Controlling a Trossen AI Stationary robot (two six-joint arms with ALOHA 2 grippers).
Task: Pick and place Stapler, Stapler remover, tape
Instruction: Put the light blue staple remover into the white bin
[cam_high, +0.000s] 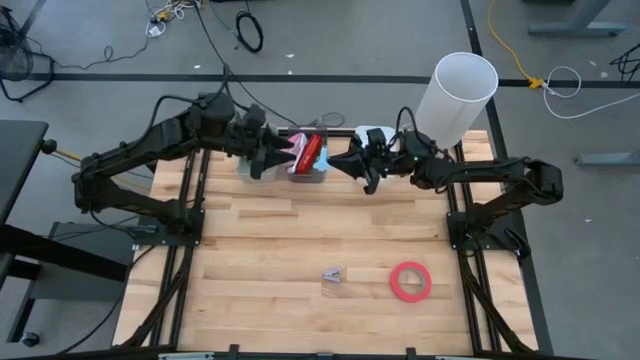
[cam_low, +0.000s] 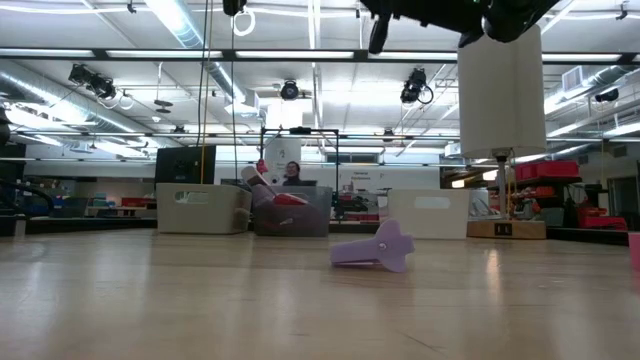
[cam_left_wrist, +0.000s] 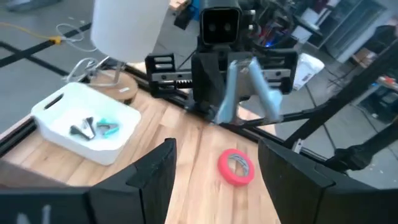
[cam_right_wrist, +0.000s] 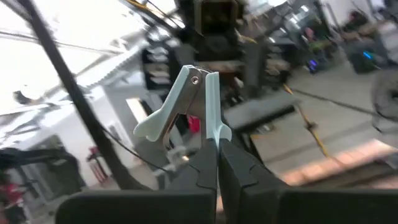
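Observation:
A red stapler (cam_high: 308, 152) lies tilted in a clear bin (cam_high: 322, 176) at the table's far edge. My left gripper (cam_high: 275, 158) hovers open just left of that bin, with nothing between its fingers (cam_left_wrist: 155, 180). My right gripper (cam_high: 352, 160) hangs right of the bin, shut on a light-blue stapler remover (cam_right_wrist: 189, 102). A purple stapler remover (cam_high: 333, 275) lies on the near part of the table. To its right, a red roll of tape (cam_high: 410, 281) lies flat. My right gripper pinches one flat leg of the light-blue stapler remover at its lower end (cam_right_wrist: 212, 138) between its two shut fingers (cam_right_wrist: 233, 168). The fingers point about level toward the table's left. The remover sticks out past the fingertips, hinge end (cam_right_wrist: 196, 76) farthest out, lifted clear of table and bins.
A white bin (cam_left_wrist: 59, 112) at the far edge holds a grey and a teal remover. A tall white cylinder (cam_high: 457, 92) stands at the far right corner. A beige bin (cam_low: 205, 208) sits left of the clear one. Bare wood lies across the table's middle.

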